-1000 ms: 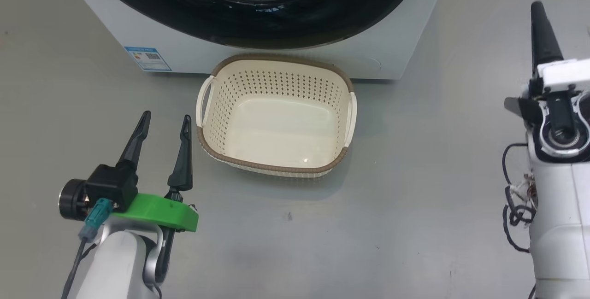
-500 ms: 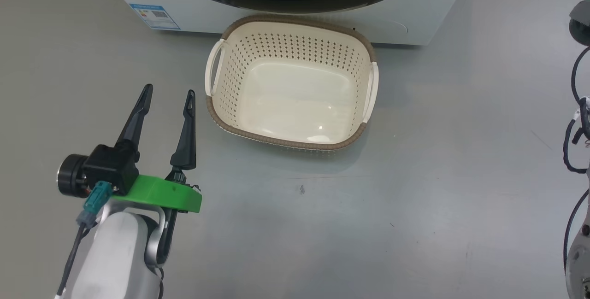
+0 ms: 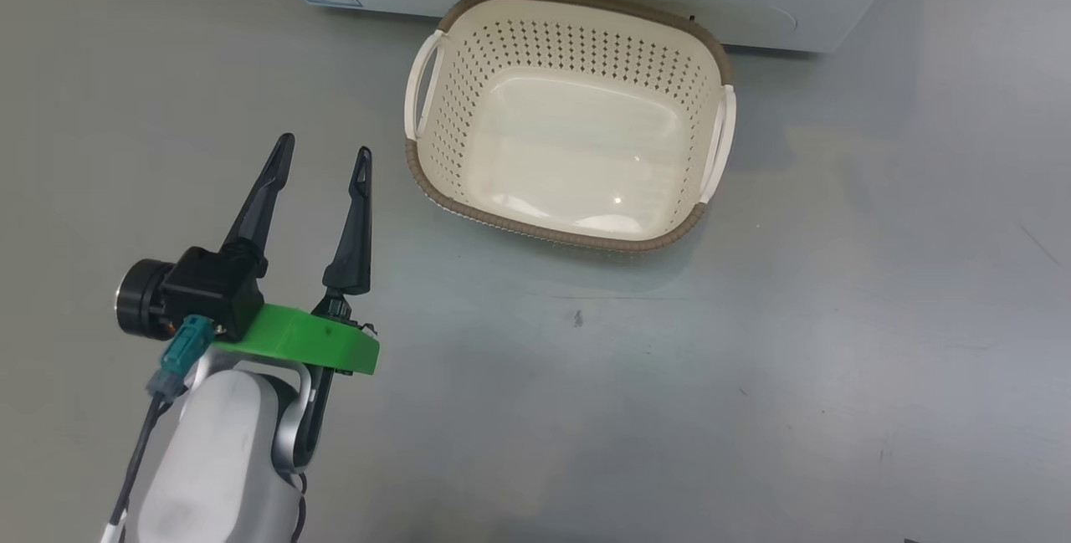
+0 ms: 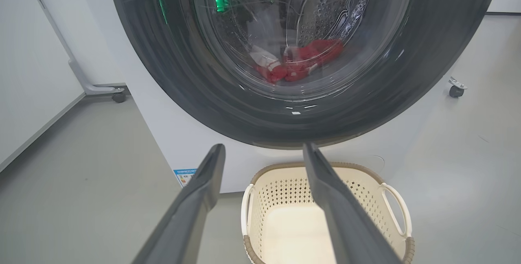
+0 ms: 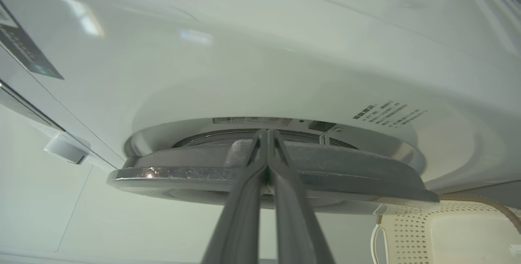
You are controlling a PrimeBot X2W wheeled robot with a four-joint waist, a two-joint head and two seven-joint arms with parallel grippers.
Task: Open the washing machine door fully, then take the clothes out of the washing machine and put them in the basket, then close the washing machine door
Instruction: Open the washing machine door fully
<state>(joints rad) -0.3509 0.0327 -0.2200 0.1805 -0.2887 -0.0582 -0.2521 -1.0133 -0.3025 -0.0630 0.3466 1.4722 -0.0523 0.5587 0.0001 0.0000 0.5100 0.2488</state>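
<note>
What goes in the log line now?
right gripper: shut, tips at washing machine door edge; left gripper: open; clothes: inside washing machine; basket: empty

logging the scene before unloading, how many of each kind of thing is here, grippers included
washing machine: 1
washing machine door: 1
basket: 1
red clothes heap: 1, pieces cannot be told apart
grippers: 2, left gripper and right gripper
total: 6

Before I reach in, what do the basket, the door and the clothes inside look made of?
The basket: moulded cream plastic with a soft sheen and punched holes; its brown rim only looks woven. The washing machine door: glossy black ring, likely plastic, around a clear glass window that throws reflections. The clothes: soft red and white fabric, crumpled; weave too blurred to tell.
</note>
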